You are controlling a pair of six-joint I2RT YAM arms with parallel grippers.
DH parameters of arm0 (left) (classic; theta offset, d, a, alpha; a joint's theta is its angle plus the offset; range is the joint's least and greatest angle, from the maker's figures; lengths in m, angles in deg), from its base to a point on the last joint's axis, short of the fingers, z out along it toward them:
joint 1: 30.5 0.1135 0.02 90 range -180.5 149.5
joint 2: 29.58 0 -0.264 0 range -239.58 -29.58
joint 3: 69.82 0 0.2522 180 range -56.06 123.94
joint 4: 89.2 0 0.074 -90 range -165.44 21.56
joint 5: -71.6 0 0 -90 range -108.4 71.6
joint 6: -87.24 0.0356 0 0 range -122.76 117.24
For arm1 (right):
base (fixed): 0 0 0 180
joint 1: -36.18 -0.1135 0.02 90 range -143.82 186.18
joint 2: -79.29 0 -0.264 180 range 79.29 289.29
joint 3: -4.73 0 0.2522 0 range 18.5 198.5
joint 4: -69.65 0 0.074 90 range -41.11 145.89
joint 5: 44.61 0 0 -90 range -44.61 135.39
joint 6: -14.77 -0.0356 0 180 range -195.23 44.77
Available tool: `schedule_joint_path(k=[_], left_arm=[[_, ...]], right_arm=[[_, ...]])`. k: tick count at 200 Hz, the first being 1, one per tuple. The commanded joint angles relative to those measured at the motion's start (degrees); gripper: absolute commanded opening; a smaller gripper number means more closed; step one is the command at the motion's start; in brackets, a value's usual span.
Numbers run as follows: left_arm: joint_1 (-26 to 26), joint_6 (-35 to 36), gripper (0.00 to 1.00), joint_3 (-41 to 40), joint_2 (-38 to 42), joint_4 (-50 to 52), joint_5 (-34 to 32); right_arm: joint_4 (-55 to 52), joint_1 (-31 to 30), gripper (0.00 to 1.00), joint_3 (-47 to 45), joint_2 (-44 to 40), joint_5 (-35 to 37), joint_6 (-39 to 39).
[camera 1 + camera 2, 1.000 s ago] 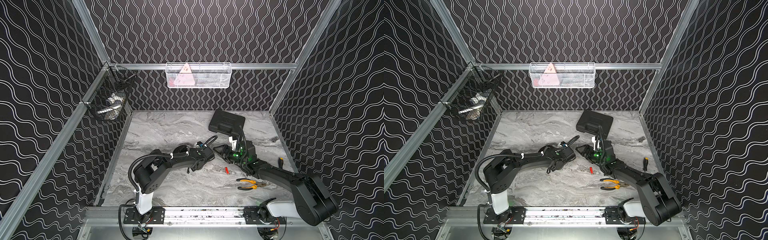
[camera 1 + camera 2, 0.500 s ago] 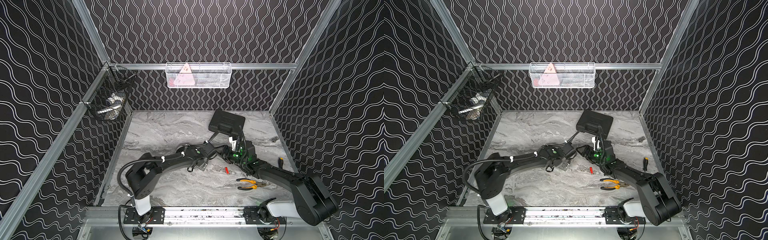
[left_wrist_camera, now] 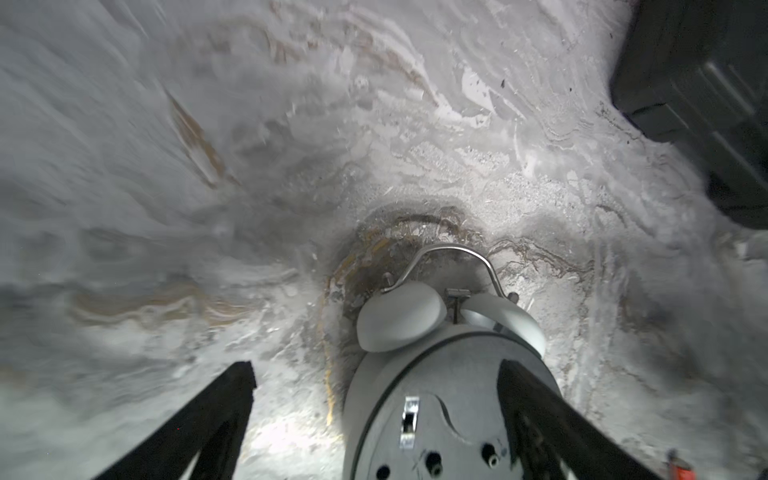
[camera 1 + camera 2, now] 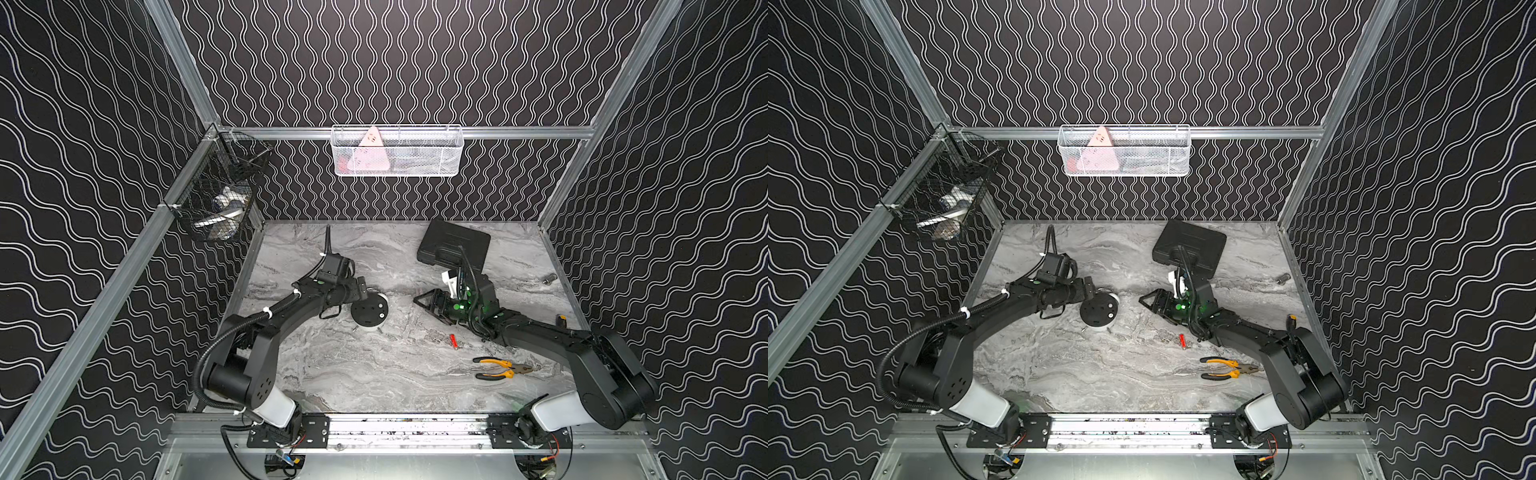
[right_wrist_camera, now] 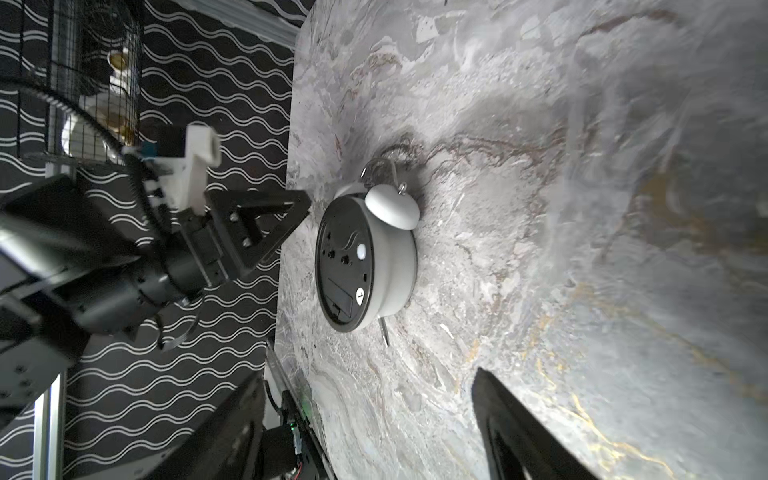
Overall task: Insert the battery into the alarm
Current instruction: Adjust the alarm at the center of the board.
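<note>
The alarm lies face down on the marble table, its black back panel up and its legs toward the front edge. My left gripper is open at the clock's bell end. One finger hangs over the back panel and the other over bare table. The battery lies loose on the table right of the clock, in front of my right gripper. That gripper is open and empty and faces the alarm from a short way off.
A black case lies at the back right, behind my right wrist. Yellow-handled pliers lie near the front right. A small metal part sits by the right wall. A white mesh basket and a black wire basket hang on the walls.
My left gripper has drawn back to the left, away from my right gripper, and the clock's black back now shows uncovered. The right arm has shifted a little to the left, toward the clock.
</note>
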Motion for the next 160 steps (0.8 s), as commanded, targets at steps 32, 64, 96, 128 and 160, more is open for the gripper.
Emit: schedule_joint_path(k=[32,64,96,128,160], left_arm=[[1.2,-10.5,0.94,-3.7,-3.3,-15.9,20.2],[-1.2,-11.9,0.93,-7.8,-0.7,-17.0,21.3],[-5.3,-11.3,0.93,-10.9,3.7,-13.9,18.8],[-10.4,-12.2,0.93,-13.6,8.2,-11.9,16.5],[-16.4,-15.4,0.92,-14.5,9.3,-14.1,16.2]], right_arm=[[-1.2,-0.4,0.80,0.3,-0.5,0.3,1.2],[-1.9,-0.4,0.80,0.3,-0.9,0.7,1.4],[-2.4,-0.9,0.79,0.3,-0.5,1.6,-0.4],[-1.0,-1.4,0.77,-2.8,-0.3,3.5,-4.3],[0.3,-1.5,0.76,-8.1,-4.2,8.0,-9.2]])
